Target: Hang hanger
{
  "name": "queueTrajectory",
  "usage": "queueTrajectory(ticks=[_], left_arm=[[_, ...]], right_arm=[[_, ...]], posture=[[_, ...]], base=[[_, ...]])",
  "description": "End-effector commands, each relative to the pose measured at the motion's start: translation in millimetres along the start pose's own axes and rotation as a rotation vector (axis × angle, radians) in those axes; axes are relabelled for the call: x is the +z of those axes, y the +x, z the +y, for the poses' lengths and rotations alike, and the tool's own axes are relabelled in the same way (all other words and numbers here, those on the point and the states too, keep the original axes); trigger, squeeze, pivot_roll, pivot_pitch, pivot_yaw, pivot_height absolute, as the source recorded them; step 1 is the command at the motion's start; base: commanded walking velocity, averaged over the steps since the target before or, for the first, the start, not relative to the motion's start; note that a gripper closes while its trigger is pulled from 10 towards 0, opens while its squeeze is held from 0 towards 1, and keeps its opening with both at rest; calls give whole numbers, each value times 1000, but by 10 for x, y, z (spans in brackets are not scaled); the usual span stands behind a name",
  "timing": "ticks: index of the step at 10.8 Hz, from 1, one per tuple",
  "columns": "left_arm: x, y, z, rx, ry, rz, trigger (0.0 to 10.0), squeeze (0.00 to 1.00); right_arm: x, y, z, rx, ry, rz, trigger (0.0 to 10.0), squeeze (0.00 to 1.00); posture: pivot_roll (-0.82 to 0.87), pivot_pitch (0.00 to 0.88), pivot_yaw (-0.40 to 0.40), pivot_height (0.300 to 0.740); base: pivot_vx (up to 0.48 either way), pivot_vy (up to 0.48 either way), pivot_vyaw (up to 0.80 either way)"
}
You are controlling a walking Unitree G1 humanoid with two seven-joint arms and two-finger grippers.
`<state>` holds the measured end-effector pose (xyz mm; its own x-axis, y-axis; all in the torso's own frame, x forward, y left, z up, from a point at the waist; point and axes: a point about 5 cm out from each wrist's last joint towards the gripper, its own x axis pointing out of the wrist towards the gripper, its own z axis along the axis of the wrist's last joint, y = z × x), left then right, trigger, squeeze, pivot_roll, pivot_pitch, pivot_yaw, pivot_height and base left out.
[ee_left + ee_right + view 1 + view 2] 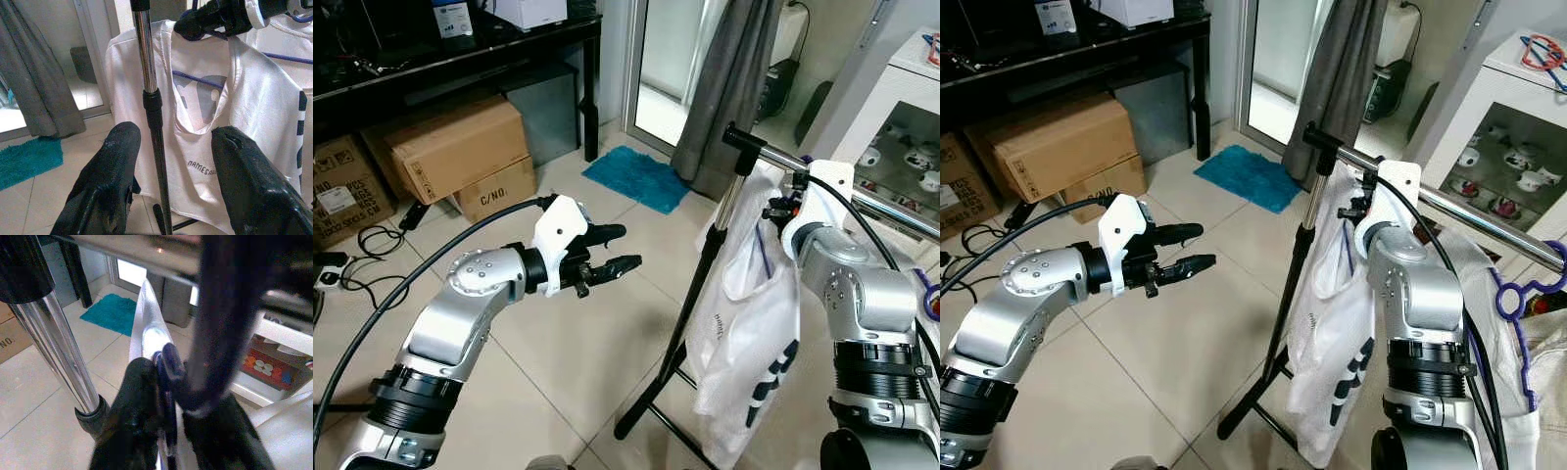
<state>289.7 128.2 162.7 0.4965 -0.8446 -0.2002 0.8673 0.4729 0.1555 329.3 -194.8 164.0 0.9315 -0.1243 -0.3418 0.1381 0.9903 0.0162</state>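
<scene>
Hanger [168, 396], purple, carries a white shirt [744, 323] and sits at the chrome rail [1469, 211] of the garment rack. At left, the left gripper [607, 255] hovers over the tiled floor [558, 343], fingers apart, holding nothing. At right, the right gripper [173, 423] is clamped on the hanger's neck beside the upright pole [149, 88].

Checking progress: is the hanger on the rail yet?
Cannot tell. The right claw is shut on the hanger just under the rail; its hook is blurred.
</scene>
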Motion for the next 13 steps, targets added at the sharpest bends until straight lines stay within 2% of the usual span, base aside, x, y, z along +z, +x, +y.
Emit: queueTrajectory(ticks=[1,8,10,11,12,13], left_arm=[[16,21,-9,-11,23,5,10000,0],[12,55,110,77,6,-14,10000,0],[5,94,176,191,-21,-15,10000,0],[-3,108,201,235,-34,-26,10000,0],[-17,177,187,295,-54,-56,10000,0],[-7,203,213,321,-65,-65,10000,0]], right_arm=[[-12,3,-41,-14,10,9,0,0],[81,-27,-9,41,72,-42,0,0],[245,-112,-43,68,87,-136,0,0],[352,-174,-62,84,69,-186,0,0],[462,-293,-110,120,-5,-233,0,0],[479,-317,-96,148,-37,-230,0,0]], posture=[[109,0,-62,740],[87,0,-48,740],[61,0,-26,740],[46,0,-17,740],[28,0,-10,740],[29,0,-12,740]], base=[[0,0,0],[0,0,0],[0,0,0],[0,0,0],[0,0,0],[0,0,0]])
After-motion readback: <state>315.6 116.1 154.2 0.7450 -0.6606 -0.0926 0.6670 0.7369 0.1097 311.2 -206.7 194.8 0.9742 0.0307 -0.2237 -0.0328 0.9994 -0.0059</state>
